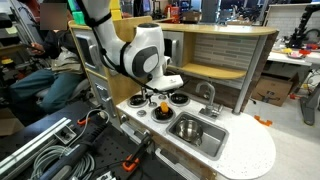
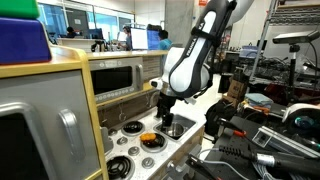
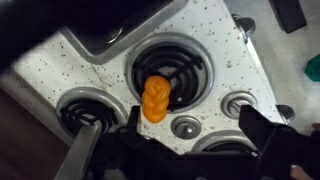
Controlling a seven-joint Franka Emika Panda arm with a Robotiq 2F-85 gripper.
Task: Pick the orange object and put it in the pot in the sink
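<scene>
The orange object (image 3: 154,98) is a small lumpy bright orange piece lying on the edge of a black burner (image 3: 165,70). It also shows in both exterior views (image 1: 164,104) (image 2: 150,137). My gripper (image 3: 190,130) is open and hovers just above the stove top, with the orange object below its fingers, not between the fingertips. In the exterior views the gripper (image 1: 160,95) (image 2: 163,112) points down over the burners. The silver pot (image 1: 185,127) sits in the steel sink (image 1: 214,141), beside the curved tap (image 1: 208,95).
The white speckled worktop (image 3: 215,45) carries several black burners (image 1: 178,99) and a round silver knob (image 3: 185,126). A wooden shelf back (image 1: 215,60) rises behind the stove. A toy oven and microwave front (image 2: 115,75) stands beside it. Cables and clamps (image 1: 60,155) lie in front.
</scene>
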